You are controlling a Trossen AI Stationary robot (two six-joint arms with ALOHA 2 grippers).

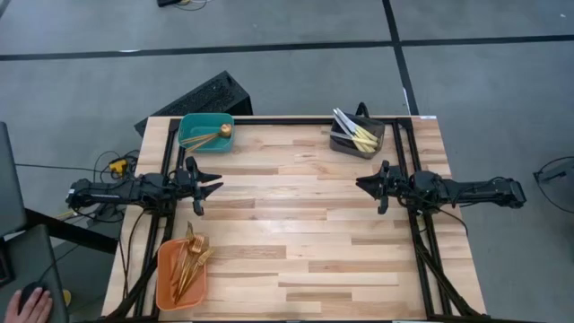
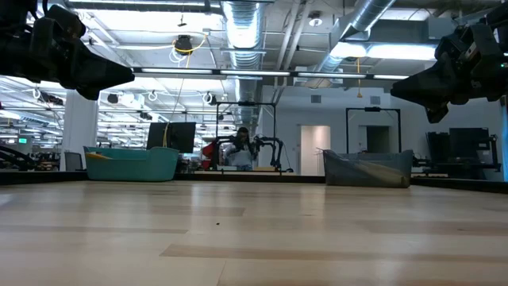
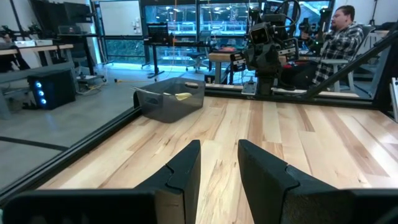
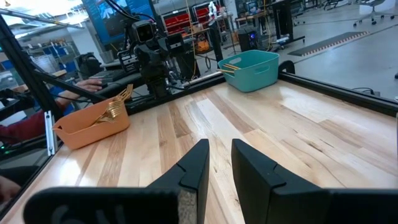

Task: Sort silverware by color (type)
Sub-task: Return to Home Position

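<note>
Since every piece in view already sits in a bin, the handling notes apply to a re-pick only. Forks (image 1: 188,260) lie heaped in the orange bin (image 1: 165,278) at one left-side corner of the table (image 1: 296,224), w/ tines poking past its rim. Spoons (image 1: 208,137) lie across the teal bin (image 1: 193,124) at the other left-side corner. Knives (image 1: 354,131) lean in the dark grey bin (image 1: 343,148), opposite the teal one on the right side.

All pieces look light, stiff, slim & polished, so prob. slippery. Best to pinch across the handle near mid-length, not the tines, bowl or blade. Heaped neighbours may drag along.

Left jaws hover over the left edge btwn the teal & orange bins, pointing inward. They are parted by a narrow gap & hold nothing. Right jaws hover opposite at the right edge, just beside the grey bin, w/ the same narrow gap & also empty. Forks & spoons lie near the left jaws but apart from them. Knives lie near the right jaws, not touching. No loose piece shows on the boards, so sorting looks done.
</note>
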